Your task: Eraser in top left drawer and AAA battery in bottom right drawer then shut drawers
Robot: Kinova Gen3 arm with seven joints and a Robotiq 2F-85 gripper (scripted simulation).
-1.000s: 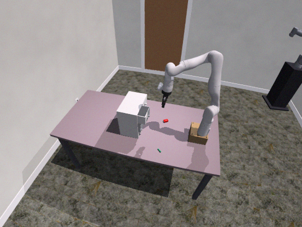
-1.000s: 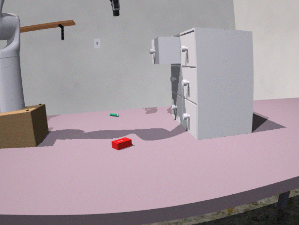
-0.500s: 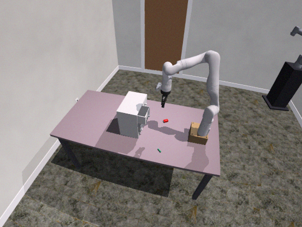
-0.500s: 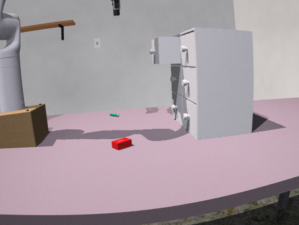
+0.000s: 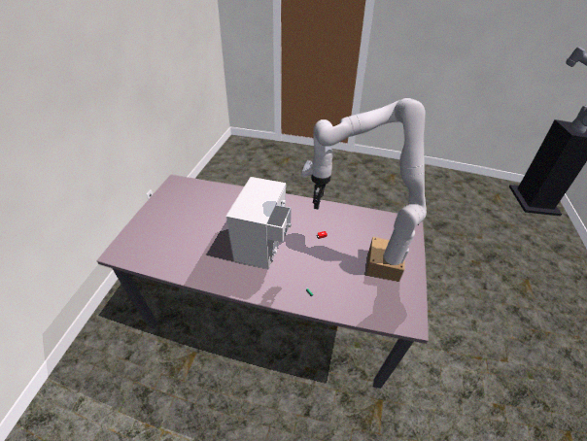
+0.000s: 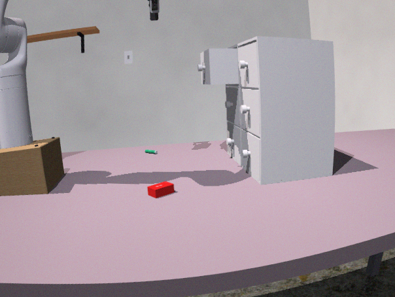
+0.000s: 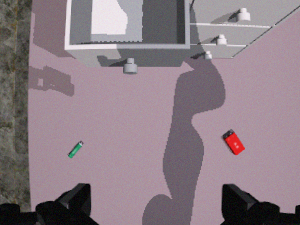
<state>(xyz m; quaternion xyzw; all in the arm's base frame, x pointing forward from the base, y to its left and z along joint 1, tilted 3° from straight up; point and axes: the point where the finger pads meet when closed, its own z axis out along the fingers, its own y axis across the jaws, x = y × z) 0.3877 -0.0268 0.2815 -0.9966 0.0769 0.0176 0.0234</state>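
The AAA battery [image 5: 309, 292] [image 6: 151, 152] [image 7: 75, 149] lies on the table [image 5: 185, 214] [image 6: 212, 229] [image 7: 125, 114], well below the claw [image 5: 317, 206] [image 6: 154, 17] [image 7: 156, 199], which is released and empty.

Seen from the top view, the pink table [image 5: 160, 209] [image 6: 229, 229] [image 7: 125, 109] carries a white chest [image 5: 248, 243] [image 6: 294, 108] [image 7: 215, 34] between its long edges, a wooden block [image 5: 381, 272] [image 6: 23, 173] by the right edge, a green battery [image 5: 309, 292] [image 6: 151, 152] [image 7: 75, 149] near the front edge and a red block [image 5: 322, 234] [image 6: 161, 190] [image 7: 234, 142] nearer the back edge

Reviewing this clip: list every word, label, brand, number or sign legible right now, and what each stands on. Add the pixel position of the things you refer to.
None can be read.
Red block [image 5: 322, 234] [image 6: 161, 190] [image 7: 234, 143]: small pale marks, too small and blurred to read.
Green battery [image 5: 309, 292] [image 6: 150, 152] [image 7: 75, 149]: no readable text.
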